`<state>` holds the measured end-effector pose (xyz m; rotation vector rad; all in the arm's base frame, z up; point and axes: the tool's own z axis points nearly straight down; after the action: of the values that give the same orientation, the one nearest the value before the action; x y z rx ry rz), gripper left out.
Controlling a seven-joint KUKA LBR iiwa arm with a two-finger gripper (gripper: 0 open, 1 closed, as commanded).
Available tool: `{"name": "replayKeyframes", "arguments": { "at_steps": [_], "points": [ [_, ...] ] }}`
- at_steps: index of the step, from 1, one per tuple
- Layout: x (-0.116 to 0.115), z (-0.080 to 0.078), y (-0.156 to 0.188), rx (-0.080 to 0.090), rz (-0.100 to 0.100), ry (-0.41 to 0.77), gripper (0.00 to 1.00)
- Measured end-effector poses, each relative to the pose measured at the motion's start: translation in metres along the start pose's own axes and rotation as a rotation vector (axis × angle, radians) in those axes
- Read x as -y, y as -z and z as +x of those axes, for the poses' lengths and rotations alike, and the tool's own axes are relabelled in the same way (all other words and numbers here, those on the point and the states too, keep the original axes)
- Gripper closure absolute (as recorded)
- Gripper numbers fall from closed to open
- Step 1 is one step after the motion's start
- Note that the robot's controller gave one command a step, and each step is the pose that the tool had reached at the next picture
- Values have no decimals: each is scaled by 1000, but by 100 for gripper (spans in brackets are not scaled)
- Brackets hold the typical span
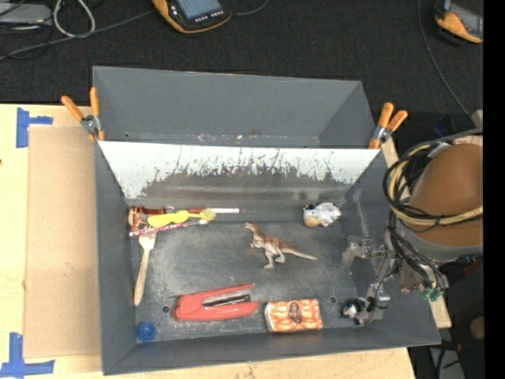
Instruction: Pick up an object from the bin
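Dark metal, the pincer [369, 300] hangs low in the near right corner of the bin [237, 117], just above one small black-and-white lump [352, 310]; wide or narrow, I cannot tell. The orange-capped arm [450, 188] leans in from the right. Leftward lie one patterned orange packet [293, 315], one red stapler [217, 305], one brown toy dinosaur [272, 247] and one blue ball [146, 332].

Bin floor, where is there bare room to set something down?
The widest bare patch lies between the wooden spoon, the toy dinosaur and the red stapler. A smaller one lies between the dinosaur and the white toy. The front edge is crowded: stapler, orange packet, then the gripper at the right.
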<state>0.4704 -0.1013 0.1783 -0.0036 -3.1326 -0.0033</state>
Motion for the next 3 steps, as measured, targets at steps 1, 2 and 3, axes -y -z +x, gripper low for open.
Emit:
{"name": "replayKeyframes", "arguments": {
  "at_steps": [1, 2, 3],
  "points": [
    [0, -2, 3, 7, 1, 4, 0],
    [-42, -17, 2, 7, 1, 60, 0],
    [-72, -7, -39, 5, 2, 102, 0]
  ]
}}
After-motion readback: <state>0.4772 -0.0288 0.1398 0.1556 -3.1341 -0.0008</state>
